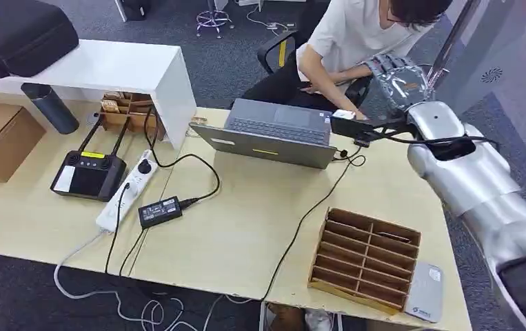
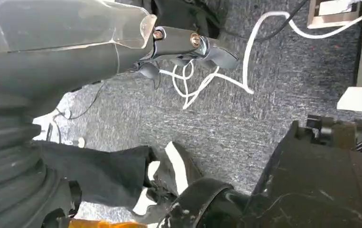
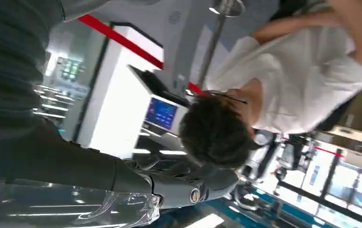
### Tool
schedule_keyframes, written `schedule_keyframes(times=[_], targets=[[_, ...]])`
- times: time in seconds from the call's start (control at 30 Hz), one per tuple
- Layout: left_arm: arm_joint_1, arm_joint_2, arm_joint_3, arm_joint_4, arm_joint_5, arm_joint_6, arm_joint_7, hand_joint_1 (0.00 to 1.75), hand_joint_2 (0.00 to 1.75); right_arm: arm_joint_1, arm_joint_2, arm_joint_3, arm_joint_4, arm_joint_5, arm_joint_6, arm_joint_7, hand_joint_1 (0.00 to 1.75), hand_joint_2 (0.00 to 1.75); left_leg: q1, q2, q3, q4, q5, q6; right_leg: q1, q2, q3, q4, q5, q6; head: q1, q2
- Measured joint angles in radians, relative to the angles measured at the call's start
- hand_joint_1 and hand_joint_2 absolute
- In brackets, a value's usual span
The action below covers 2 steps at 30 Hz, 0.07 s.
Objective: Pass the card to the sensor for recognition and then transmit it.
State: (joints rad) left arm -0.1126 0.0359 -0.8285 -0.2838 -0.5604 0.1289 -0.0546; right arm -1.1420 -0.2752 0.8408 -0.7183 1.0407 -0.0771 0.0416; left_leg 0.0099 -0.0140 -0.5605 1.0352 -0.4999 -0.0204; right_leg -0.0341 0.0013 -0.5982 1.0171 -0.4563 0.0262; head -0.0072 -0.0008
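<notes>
Right robot hand (image 1: 398,81) is raised beyond the far right corner of the laptop (image 1: 274,132), close to the seated person (image 1: 356,34), which reads as the hand-over stage of your task. You can see its fingers extended in the right wrist view, but whether they pinch anything I cannot tell. A small white card-like piece (image 1: 343,114) sits on the right robot wrist's camera mount; its long axis seems to run along the laptop's back edge. Left robot hand (image 2: 188,47) hangs below the table (image 1: 246,227), fingers open, holding nothing.
</notes>
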Motion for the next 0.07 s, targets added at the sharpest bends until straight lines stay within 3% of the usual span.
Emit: schedule_keyframes(times=[0.07], targets=[[0.007,0.0,0.013,0.0,0.0,0.006,-0.001,0.0,1.75,0.003,-0.062,-0.018,0.022,0.001,-0.012,0.003,0.0,1.75,0.0,-0.001,-0.001,0.001,0.0,0.0,0.0,0.0,0.0,-0.001,0.0,0.0,0.0,0.0]])
